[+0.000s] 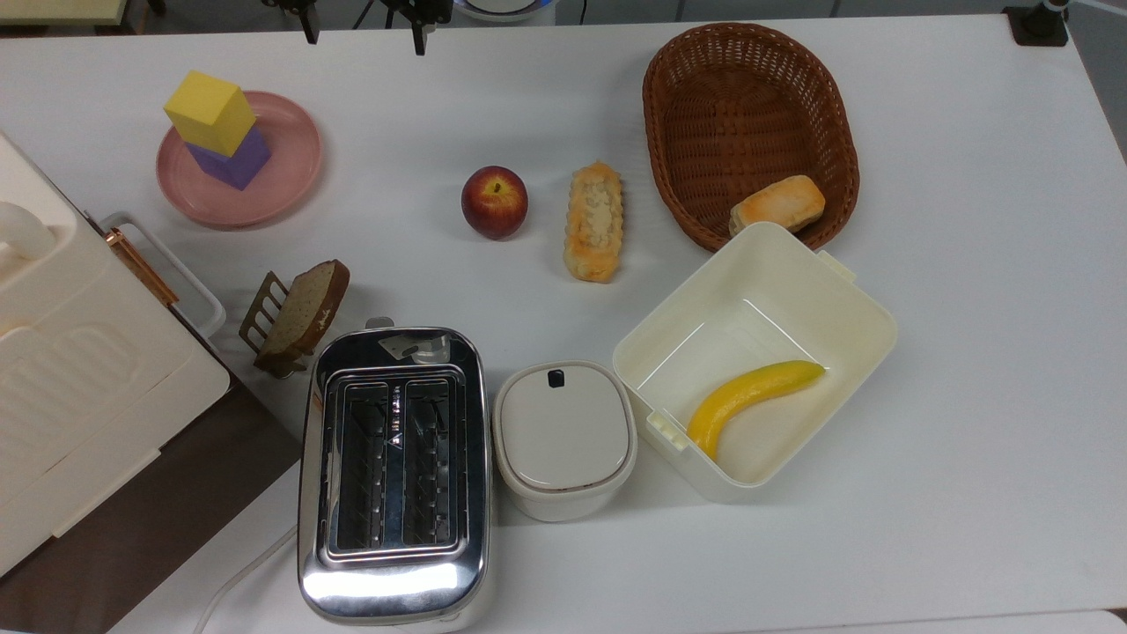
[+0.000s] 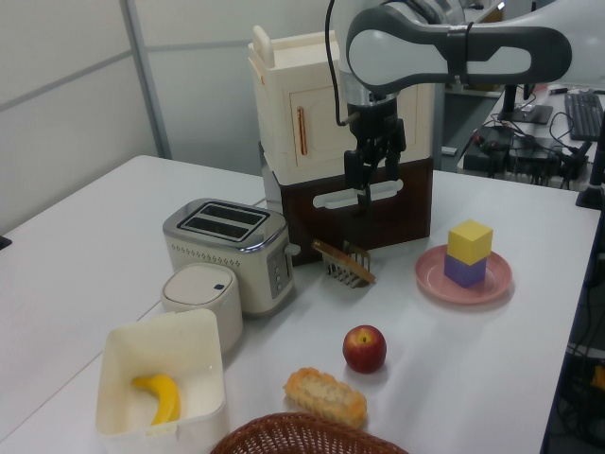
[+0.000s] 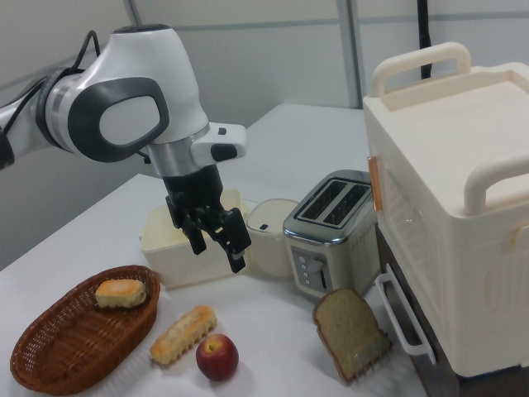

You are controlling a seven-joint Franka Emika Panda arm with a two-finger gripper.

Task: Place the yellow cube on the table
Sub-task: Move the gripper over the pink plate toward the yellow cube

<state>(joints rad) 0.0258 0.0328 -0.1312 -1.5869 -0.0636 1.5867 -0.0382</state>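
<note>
Sitting nearest in the left view are the basket (image 2: 307, 433) and the tub (image 2: 163, 380) with the banana (image 2: 161, 397) in it; none of these is mattering for the job. Further back, the apple (image 2: 364, 348) and the bun (image 2: 326, 395) are lying on the table (image 2: 85, 236). Beyond them, toward the left view's right, the yellow cube (image 2: 470, 241) is resting squarely on top of the purple cube (image 2: 463, 270), and both are standing on the pink plate (image 2: 430, 274). So the task is only beginning: nothing is being lifted yet.

The gripper (image 2: 371, 180) is hanging in the air, well apart from the cube, over the middle of the table in front of the cabinet (image 2: 312, 104). Its fingers (image 3: 237, 252) are pointing down, parted wide and holding nothing.

The next move is probably calling for the arm to be travelling toward the plate, lining up over the yellow cube, and coming down with the jaws spread wider than the block. Care is needed so the purple cube is not being knocked while the top one is being taken.
</note>
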